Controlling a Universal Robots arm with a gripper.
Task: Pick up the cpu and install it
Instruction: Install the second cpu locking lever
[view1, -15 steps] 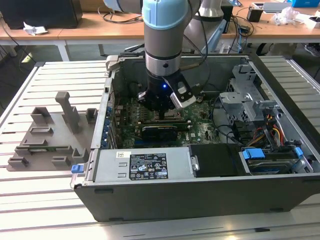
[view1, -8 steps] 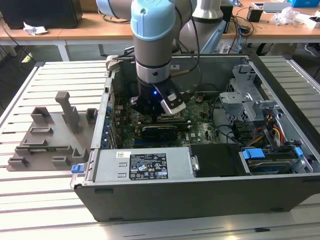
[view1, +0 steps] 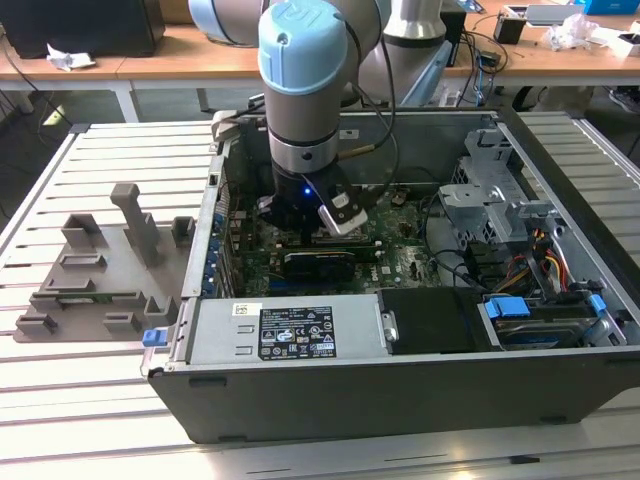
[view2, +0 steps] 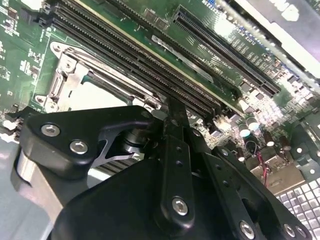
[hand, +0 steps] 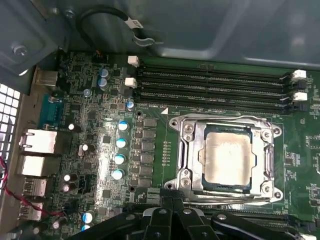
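Observation:
The cpu (hand: 227, 157), a square chip with a silver top, lies flat inside the metal frame of the motherboard socket (hand: 187, 150). In the second wrist view the cpu (view2: 97, 95) is a pale patch inside the socket frame (view2: 62, 75). My gripper (hand: 167, 196) hovers just beside the socket's edge with its black fingers drawn together and nothing between them. The second wrist view has the gripper (view2: 172, 111) pointing at the memory slots next to the socket. The arm (view1: 300, 100) reaches down into the open computer case (view1: 400, 390).
Long memory slots (hand: 215, 85) run along two opposite sides of the socket, and capacitors (hand: 120, 142) stand on a side between them. A grey holder tray (view1: 100, 270) lies at the exterior view's left. A power supply box (view1: 285, 330) and drive cage (view1: 500, 215) crowd the case.

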